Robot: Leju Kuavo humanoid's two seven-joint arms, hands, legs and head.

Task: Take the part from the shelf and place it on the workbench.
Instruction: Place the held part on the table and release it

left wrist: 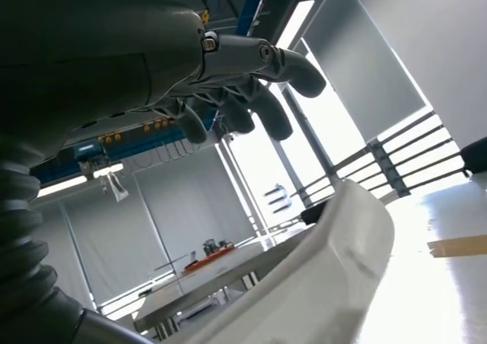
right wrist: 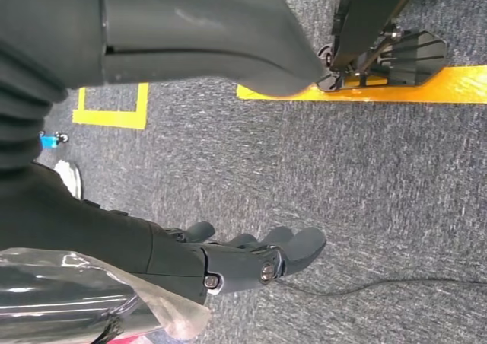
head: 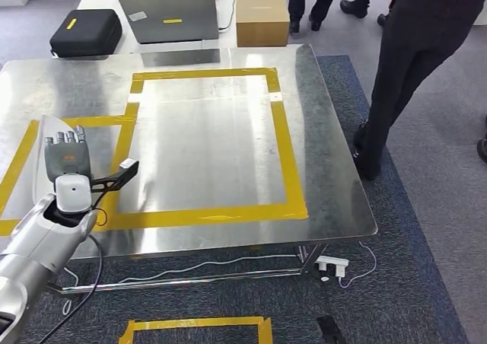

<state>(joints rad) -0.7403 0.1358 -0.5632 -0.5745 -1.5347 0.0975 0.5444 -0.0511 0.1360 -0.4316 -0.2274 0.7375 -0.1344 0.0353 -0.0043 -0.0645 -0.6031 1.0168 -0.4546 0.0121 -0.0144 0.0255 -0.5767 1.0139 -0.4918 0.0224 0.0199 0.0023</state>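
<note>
The left hand (head: 68, 155) hovers over the left edge of the metal surface (head: 230, 146), fingers extended and released, holding nothing. The white part (head: 41, 157) lies directly beneath it on the surface, apparently apart from the fingers (left wrist: 270, 108). Risk: withdrawing the hand low may catch the part and drag it off the near edge. The right hand (right wrist: 246, 256) hangs over the carpet, fingers loose, holding nothing.
</note>
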